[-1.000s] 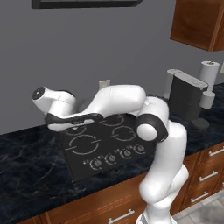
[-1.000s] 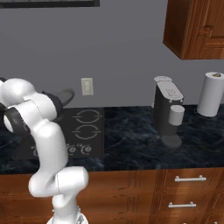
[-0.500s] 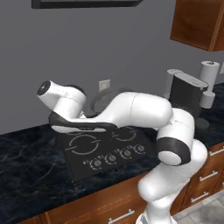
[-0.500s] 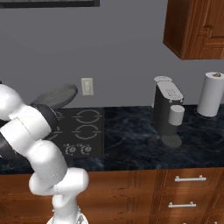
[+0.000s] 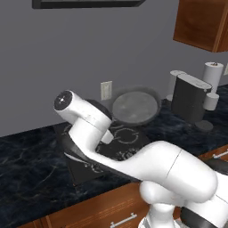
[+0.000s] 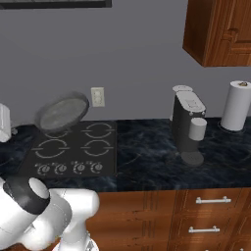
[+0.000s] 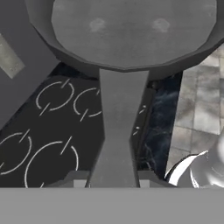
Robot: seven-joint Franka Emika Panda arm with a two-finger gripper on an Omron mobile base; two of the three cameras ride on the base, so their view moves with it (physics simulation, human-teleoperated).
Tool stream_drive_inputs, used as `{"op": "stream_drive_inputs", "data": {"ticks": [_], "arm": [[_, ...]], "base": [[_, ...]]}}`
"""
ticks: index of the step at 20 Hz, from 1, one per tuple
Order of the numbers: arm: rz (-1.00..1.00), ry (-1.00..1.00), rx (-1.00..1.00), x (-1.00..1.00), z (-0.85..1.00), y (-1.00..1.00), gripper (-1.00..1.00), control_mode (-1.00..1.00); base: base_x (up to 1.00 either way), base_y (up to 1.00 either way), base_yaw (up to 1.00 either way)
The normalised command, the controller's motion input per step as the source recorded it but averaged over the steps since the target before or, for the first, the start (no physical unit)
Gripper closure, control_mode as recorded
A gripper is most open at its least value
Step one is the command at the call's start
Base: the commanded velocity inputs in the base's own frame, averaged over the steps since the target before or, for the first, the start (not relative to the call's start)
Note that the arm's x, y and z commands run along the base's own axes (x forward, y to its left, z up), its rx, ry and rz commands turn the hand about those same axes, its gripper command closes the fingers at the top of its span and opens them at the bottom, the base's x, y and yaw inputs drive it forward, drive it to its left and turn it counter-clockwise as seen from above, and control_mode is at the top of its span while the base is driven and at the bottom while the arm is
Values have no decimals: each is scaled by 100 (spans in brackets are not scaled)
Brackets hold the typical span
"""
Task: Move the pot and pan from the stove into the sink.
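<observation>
One pan (image 5: 134,106) hangs in the air above the back of the stove (image 6: 73,152), tilted on edge so its flat grey inside faces the room, clear of the burner rings. In the hand view its long handle (image 7: 117,135) runs straight down into the gripper (image 7: 113,178), whose fingers (image 7: 72,178) sit tight against both sides of it: closed on the pan, by every sign.

You are looking at the carry step. The pan is off the cooktop and not yet in the sink; from these frames you cannot place the sink or the pot. Around the stove lies the dark marbled countertop (image 6: 147,157), with a coffee machine (image 6: 188,125) and a paper towel roll (image 6: 237,105) off to one side, and a wall outlet (image 6: 97,96) just behind the lifted pan.

Your next move likely calls for swinging the pan toward the basin while holding it off the wall behind, then lowering it inside the rim before letting go. A grip this far out on a thin handle could let the pan twist.
</observation>
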Motion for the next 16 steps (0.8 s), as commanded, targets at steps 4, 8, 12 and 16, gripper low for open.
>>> {"op": "stream_drive_inputs", "data": {"ticks": [4,8,12,16], "arm": [[20,-6,4,-77,30,-38,100,-100],[27,-1,4,-68,10,-29,100,-100],[29,0,3,-65,4,-28,100,-100],[26,0,1,-66,0,-31,100,-100]], "base": [[0,0,0],[0,0,0],[0,0,0],[0,0,0]]}}
